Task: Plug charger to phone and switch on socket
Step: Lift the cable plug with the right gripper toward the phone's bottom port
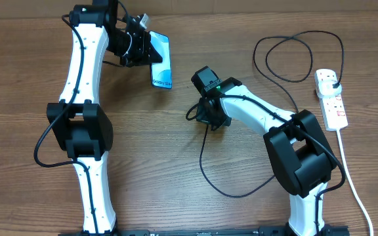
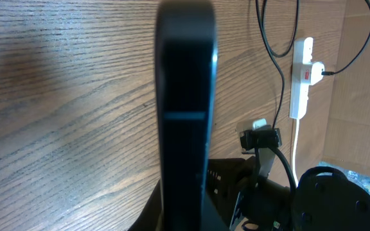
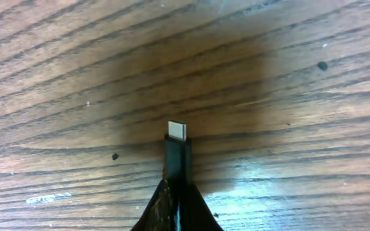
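The phone [image 1: 162, 62], with its light-blue screen lit, sticks out from my left gripper [image 1: 144, 50] at the back left of the table, held by the middle of one long side. In the left wrist view it stands edge-on as a dark slab [image 2: 185, 96], my left gripper [image 2: 184, 215] shut on it. My right gripper [image 1: 212, 121] at mid-table is shut on the charger's connector [image 3: 177, 151], whose silver tip points away just above the wood. The charger cable [image 1: 205, 174] loops over the table to its plug in the white socket [image 1: 331, 98] at the far right.
The socket's thick white cord [image 1: 352, 180] runs down the right side toward the front edge. A loop of black cable [image 1: 287, 56] lies at the back right. The right arm's body [image 2: 326, 199] fills the left wrist view's lower right.
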